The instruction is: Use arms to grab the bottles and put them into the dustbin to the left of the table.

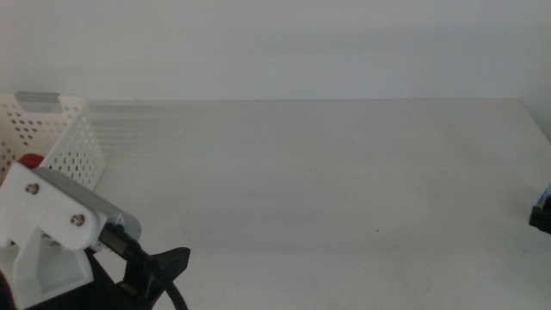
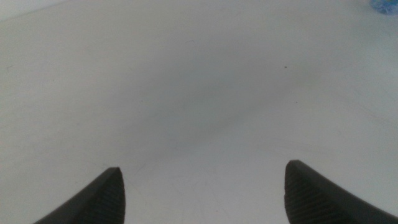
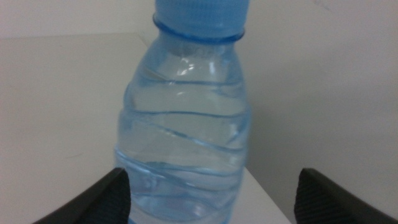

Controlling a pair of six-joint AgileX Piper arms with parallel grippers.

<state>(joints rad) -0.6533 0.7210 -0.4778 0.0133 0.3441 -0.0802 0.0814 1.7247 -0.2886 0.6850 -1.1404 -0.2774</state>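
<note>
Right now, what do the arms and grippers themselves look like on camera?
The left arm has a white plastic housing with silver screws, a black cable and black lower parts. The left gripper and right gripper each show two dark, finely textured jaws.

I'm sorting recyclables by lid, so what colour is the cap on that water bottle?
Blue. The water bottle has a blue cap, clearest in the right wrist view.

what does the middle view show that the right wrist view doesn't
Only the middle view shows the white dustbin at the table's left edge, something red inside it, and the left arm low in front of it. Only the right wrist view shows the blue-capped water bottle upright between the right gripper's open jaws. Both show the white table.
</note>
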